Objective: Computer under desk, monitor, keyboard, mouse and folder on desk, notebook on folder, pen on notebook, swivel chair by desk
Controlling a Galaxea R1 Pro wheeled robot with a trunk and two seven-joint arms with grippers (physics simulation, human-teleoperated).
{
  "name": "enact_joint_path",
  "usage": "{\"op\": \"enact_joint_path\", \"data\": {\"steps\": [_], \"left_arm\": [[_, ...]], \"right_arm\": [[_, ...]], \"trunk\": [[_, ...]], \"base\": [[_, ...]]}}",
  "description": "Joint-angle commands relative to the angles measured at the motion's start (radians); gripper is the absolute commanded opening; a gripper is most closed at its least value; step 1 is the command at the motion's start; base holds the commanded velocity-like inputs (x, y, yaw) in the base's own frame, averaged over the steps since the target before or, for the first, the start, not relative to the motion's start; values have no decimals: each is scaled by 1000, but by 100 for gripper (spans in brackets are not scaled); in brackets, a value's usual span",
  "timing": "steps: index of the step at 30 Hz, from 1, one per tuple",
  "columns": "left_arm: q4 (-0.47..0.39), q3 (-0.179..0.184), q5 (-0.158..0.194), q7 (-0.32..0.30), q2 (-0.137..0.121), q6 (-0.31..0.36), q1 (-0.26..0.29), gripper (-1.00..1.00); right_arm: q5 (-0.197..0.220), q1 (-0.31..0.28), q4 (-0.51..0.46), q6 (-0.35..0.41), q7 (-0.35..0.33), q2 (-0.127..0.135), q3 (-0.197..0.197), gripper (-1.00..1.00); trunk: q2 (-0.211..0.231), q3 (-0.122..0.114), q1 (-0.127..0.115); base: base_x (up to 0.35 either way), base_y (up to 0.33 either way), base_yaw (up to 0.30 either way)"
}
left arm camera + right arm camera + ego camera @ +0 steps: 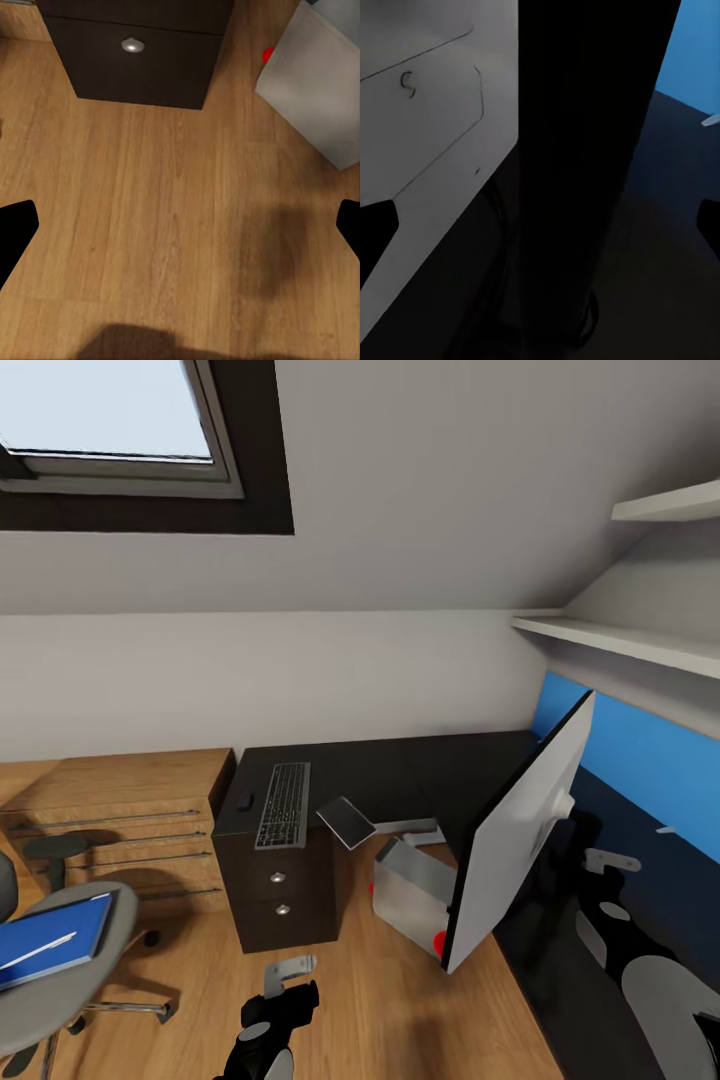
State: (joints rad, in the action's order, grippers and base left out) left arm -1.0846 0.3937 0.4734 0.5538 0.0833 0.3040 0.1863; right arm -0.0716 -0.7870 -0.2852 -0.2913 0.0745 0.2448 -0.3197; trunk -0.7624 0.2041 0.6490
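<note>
On the glossy black L-shaped worktop (400, 765) lie the silver-grey keyboard (284, 804) and small black mouse (244, 800); the white-backed monitor (520, 830) tilts above the grey tower computer (410, 890). The blue folder (55, 938) rests on the swivel chair (60, 985). The left claw (180, 225) is spread apart over the floor; the right claw (540, 225) is spread apart too.

Attic bedroom — skylight (110, 410), desk (400, 770), swivel chair (60, 970).

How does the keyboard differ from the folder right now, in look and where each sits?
The keyboard is silver-grey with dark keys; the folder is bright blue. The keyboard lies on the black desk above the drawer unit, while the folder lies on the swivel chair seat. A slim white pen rests on the folder; nothing lies on the keyboard, and the small black mouse sits beside it. Both lie flat.
</note>
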Motion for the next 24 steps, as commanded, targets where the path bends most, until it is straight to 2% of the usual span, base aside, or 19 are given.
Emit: {"op": "enact_joint_path", "data": {"steps": [1,24], "left_arm": [[-1,2,7,8,0,3,1,100],[-1,2,7,8,0,3,1,100]], "right_arm": [[-9,-1,1,-3,2,0,-4,100],[-19,-1,1,-11,2,1,-6,100]], "trunk": [[-9,5,4],[-163,74,89]], "base": [[0,0,0],[0,0,0]]}}
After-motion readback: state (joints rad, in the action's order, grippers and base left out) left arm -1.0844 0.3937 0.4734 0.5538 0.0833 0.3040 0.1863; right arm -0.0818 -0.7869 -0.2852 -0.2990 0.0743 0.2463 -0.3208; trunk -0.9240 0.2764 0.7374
